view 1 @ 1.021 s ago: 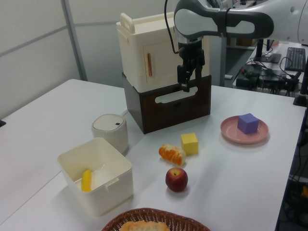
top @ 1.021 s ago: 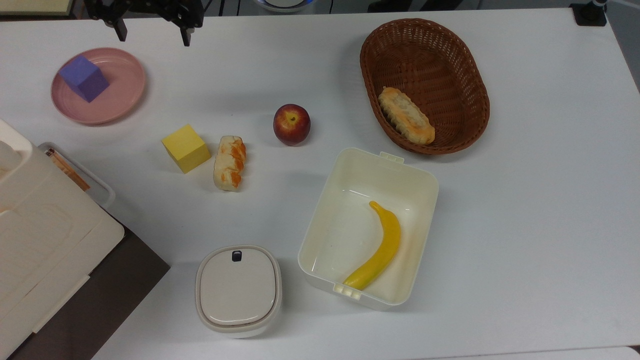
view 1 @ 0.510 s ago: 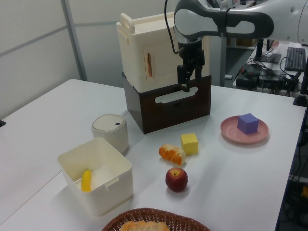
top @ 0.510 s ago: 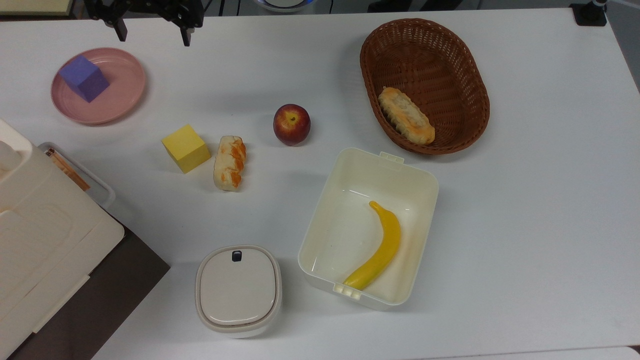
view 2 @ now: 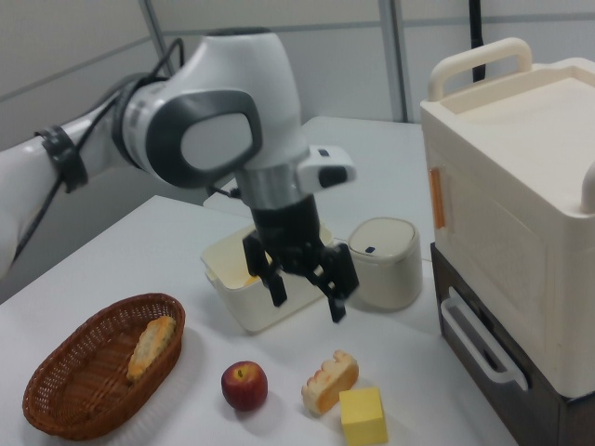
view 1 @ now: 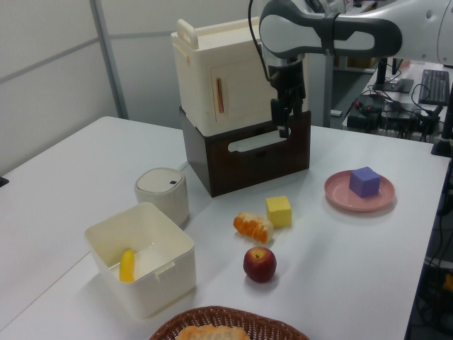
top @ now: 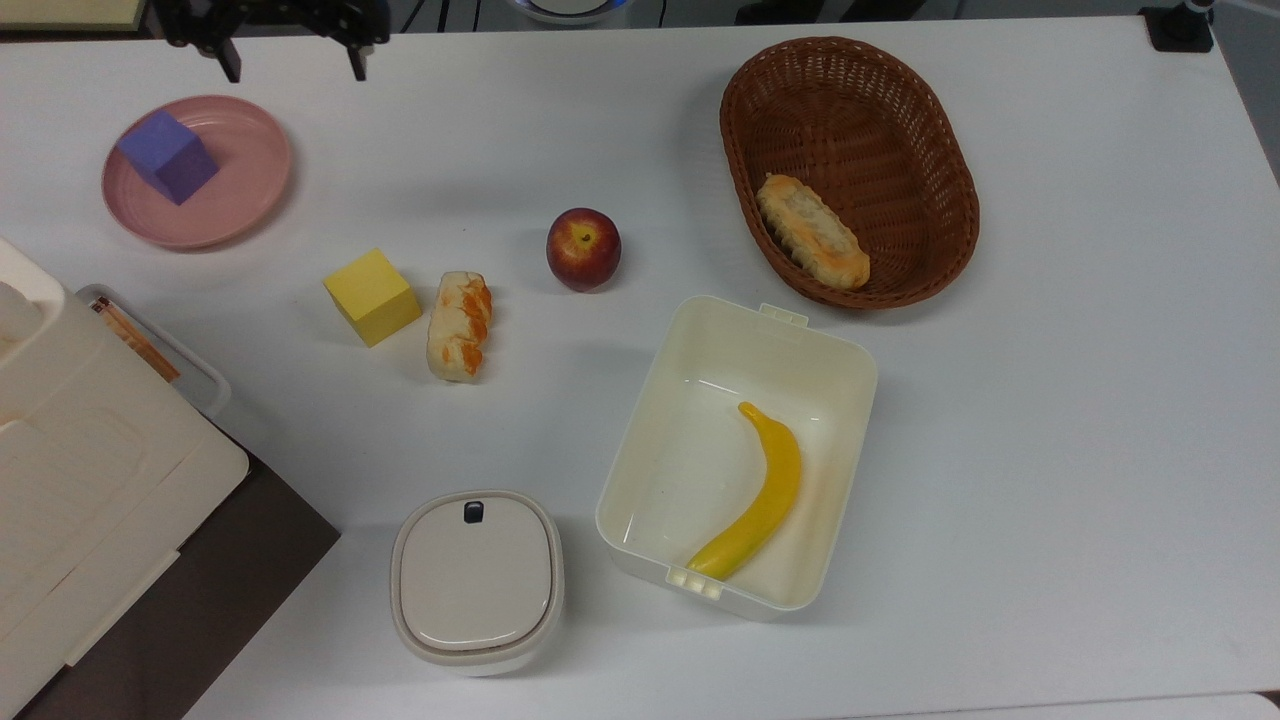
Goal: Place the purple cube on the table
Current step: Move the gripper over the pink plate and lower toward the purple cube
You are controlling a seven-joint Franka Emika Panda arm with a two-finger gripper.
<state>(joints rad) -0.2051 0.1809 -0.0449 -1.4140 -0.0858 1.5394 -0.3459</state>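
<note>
- Hovering high and empty, the gripper (view 2: 302,295) has its jaws spread wide, nothing between them.
- The purple cube (top: 167,156) sits on the pink plate (top: 243,200), toward the plate's rim on the top view's left.
- The gripper (top: 290,62) hangs beyond the plate's far edge, apart from the cube.
- Judged step: the approach; no grasp made yet.
- Next move calls for descending over the plate, pinching the cube, then setting it on bare worktop (top: 1050,400) beside the plate.

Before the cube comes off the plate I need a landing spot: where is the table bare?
The table is bare beyond the basket and white box, and between pink plate and apple. It is crowded around the yellow cube and bread.
</note>
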